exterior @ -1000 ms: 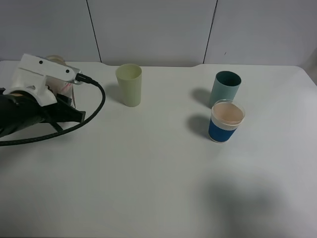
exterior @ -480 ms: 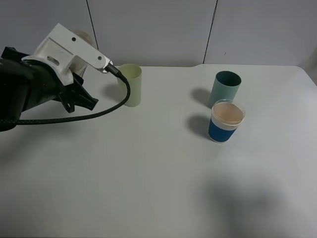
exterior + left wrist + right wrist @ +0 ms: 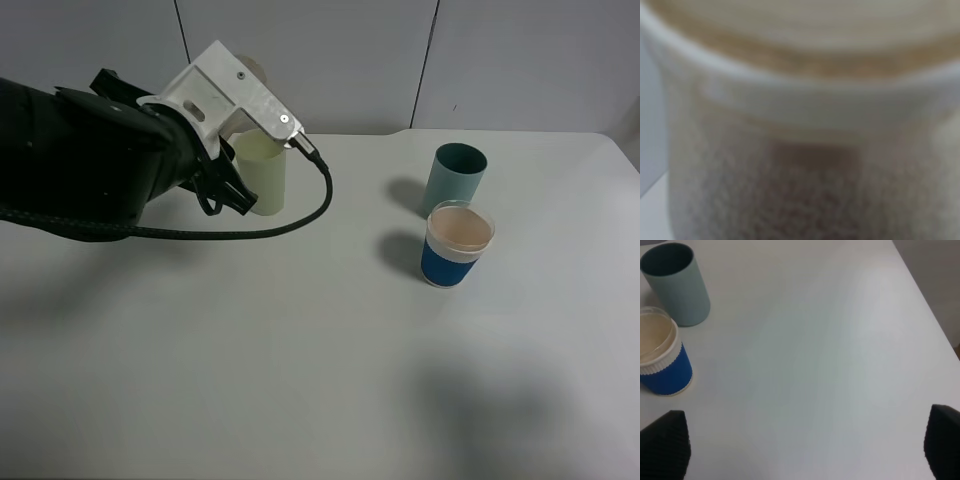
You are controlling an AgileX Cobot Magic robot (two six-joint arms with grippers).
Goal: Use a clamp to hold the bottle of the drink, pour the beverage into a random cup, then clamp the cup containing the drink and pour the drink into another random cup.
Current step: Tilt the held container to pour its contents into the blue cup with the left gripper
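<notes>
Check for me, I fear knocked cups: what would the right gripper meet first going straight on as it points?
Probably the bare table: the right gripper is open above it, with the blue-banded cup and teal tumbler off to one side. Depth is unclear.

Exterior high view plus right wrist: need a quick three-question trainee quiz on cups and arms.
1. True or false: the blue-banded cup stands in front of the teal tumbler, nearer the high camera.
2. Which cup does the left arm partly hide in the high view? A: teal tumbler. B: pale yellow-green tumbler. C: blue-banded cup.
3. Fill in: in the right wrist view, the right gripper is ___, with nothing between its jaws.
Key: 1 true; 2 B; 3 open.
</notes>
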